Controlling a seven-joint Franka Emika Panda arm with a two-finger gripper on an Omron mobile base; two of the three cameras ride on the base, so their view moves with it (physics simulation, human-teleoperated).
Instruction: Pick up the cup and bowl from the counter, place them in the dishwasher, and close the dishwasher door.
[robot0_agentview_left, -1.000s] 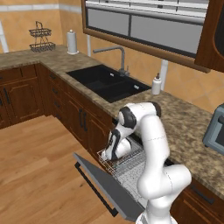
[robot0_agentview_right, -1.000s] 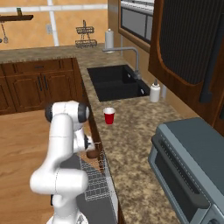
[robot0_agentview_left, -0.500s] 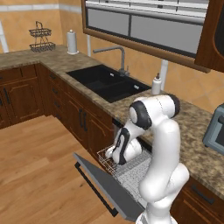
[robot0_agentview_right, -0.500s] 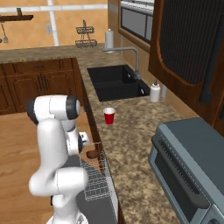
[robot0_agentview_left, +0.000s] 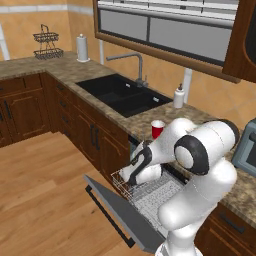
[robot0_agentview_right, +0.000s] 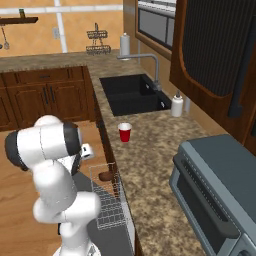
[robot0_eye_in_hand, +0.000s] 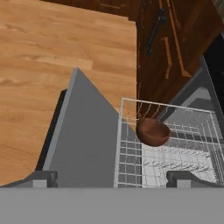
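The red cup (robot0_agentview_left: 157, 129) (robot0_agentview_right: 125, 132) stands upright on the granite counter (robot0_agentview_left: 200, 117) between the sink and the dishwasher. The dark brown bowl (robot0_eye_in_hand: 152, 131) (robot0_agentview_right: 105, 176) lies in a corner of the white wire rack (robot0_eye_in_hand: 166, 159) (robot0_agentview_left: 150, 192), which is pulled out over the lowered grey dishwasher door (robot0_agentview_left: 120, 210) (robot0_eye_in_hand: 83, 140). My gripper (robot0_agentview_left: 130, 177) (robot0_eye_in_hand: 114, 179) hovers above the rack's front end, open, its fingertips (robot0_eye_in_hand: 41, 177) spread wide with nothing between them. The bowl sits ahead of the fingers, apart from them.
A black sink (robot0_agentview_left: 120, 95) with a faucet (robot0_agentview_left: 132, 62) lies left of the cup, and a white soap dispenser (robot0_agentview_left: 178, 96) stands behind it. The grey toaster oven (robot0_agentview_right: 220, 185) takes up the counter's right end. Dark cabinet doors (robot0_eye_in_hand: 162, 48) flank the dishwasher above the wooden floor (robot0_agentview_left: 45, 190).
My arm's elbow and upper links have swung over to the right side and higher. The hand stays over the rack, and the bowl has not moved.
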